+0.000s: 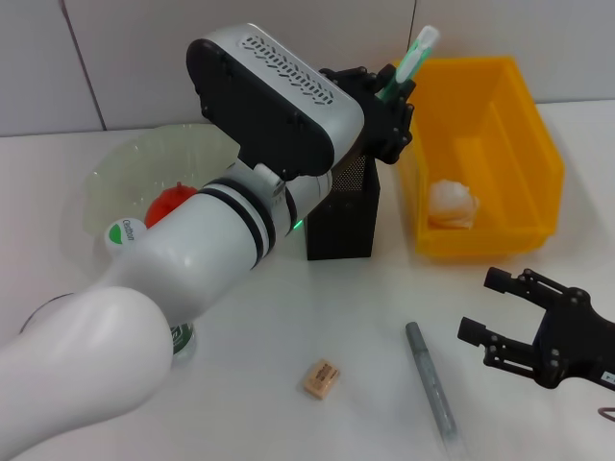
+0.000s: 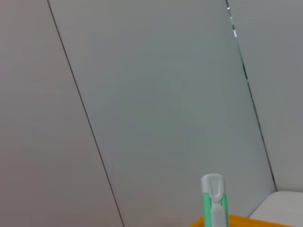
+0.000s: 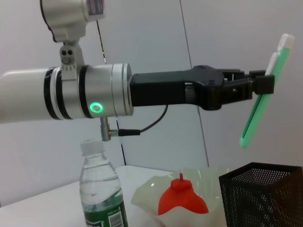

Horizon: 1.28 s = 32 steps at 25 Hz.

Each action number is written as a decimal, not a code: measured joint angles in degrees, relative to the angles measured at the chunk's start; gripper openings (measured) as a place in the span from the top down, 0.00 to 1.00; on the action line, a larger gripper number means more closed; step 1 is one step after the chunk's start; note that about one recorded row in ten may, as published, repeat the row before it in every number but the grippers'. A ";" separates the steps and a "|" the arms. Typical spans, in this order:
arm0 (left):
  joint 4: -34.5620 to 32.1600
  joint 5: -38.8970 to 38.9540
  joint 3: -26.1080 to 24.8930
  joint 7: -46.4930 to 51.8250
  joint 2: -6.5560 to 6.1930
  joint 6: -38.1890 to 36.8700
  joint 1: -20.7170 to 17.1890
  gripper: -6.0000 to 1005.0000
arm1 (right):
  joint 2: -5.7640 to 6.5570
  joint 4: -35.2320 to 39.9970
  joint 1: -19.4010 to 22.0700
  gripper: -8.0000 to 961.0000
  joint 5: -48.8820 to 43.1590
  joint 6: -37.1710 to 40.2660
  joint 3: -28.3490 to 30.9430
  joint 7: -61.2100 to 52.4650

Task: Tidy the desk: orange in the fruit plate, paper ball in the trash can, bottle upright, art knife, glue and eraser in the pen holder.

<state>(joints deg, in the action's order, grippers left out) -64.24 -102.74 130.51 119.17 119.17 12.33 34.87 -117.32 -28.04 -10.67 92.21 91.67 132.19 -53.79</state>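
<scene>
**Left arm holds green art knife above pen holder**

The left arm stretches across the white desk [image 1: 288, 327], hiding much of the clear fruit plate [image 1: 125, 168] and the body of the upright bottle [image 3: 100, 189], whose green-and-white cap [image 1: 125, 233] peeks out beside the arm in the head view. The orange [image 1: 169, 204], showing red-orange, sits in the plate. To the right stands the yellow trash can [image 1: 524, 144] with the white paper ball [image 1: 452, 205] inside. The black mesh pen holder [image 1: 344, 216] stands just beside the bin, its near side partly behind the arm. Directly above it, the left gripper [image 3: 262, 85] is clamped on the green art knife [image 3: 265, 90] at mid-length; the knife is tilted, white end up, lower tip hanging clear above the holder's rim. The left wrist view catches only the knife's white end [image 2: 214, 198]. The right gripper [image 1: 485, 307] rests low near the desk's front right corner, fingers spread and holding nothing. On the desk between the arms lie a grey stick [image 1: 430, 382], apparently the glue, its lower end cut off, and a small tan eraser [image 1: 321, 378].
</scene>
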 joint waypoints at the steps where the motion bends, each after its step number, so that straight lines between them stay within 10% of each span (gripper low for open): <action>1: 0.00 0.00 0.00 0.00 0.00 0.00 0.00 0.73 | -0.01 -0.01 -0.06 0.16 -0.03 0.00 0.00 0.00; 32: 6.82 0.00 -0.05 6.44 0.01 0.39 3.56 0.69 | -0.08 -0.03 -0.48 0.16 -0.28 -0.09 0.00 0.00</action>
<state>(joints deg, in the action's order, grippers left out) -57.42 -102.75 130.45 125.61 119.18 12.72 38.43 -117.40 -28.07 -11.16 91.93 91.58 132.19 -53.79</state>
